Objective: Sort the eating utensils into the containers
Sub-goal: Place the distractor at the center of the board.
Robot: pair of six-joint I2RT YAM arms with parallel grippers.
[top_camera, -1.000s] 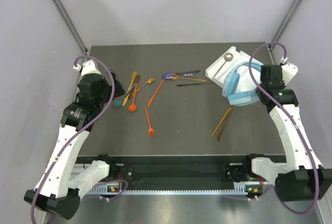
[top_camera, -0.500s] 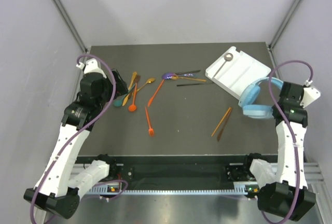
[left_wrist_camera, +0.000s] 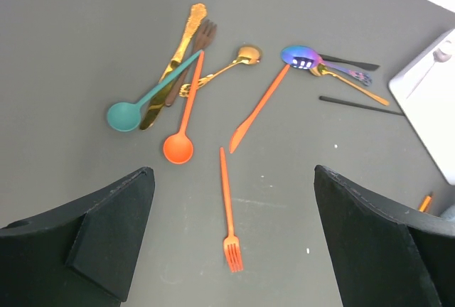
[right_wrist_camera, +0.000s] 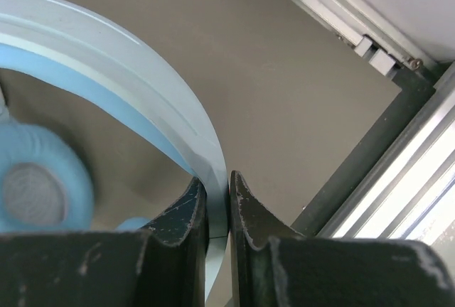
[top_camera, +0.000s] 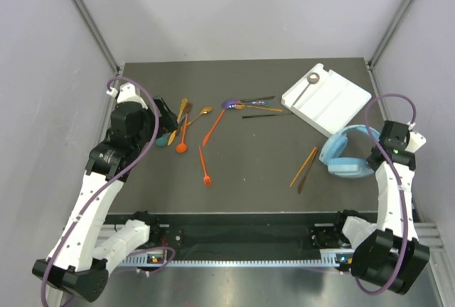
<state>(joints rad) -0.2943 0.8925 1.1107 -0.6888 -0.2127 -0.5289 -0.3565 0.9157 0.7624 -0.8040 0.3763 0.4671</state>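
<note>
Dozen-odd eating utensils (left_wrist_camera: 190,94): thin, light, stiff, likely slick, flat; pinch orange fork (left_wrist_camera: 225,193) mid-handle. Your left gripper (left_wrist_camera: 232,175) jaws wide, empty; right gripper (right_wrist_camera: 228,204) clamped on headphones (right_wrist_camera: 128,87) band

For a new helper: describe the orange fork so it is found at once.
On the left half of the dark table lies a scatter of utensils. Of these, the orange fork lies nearest the table's near edge. Unlike the orange spoon and orange knife, it ends in tines.
</note>
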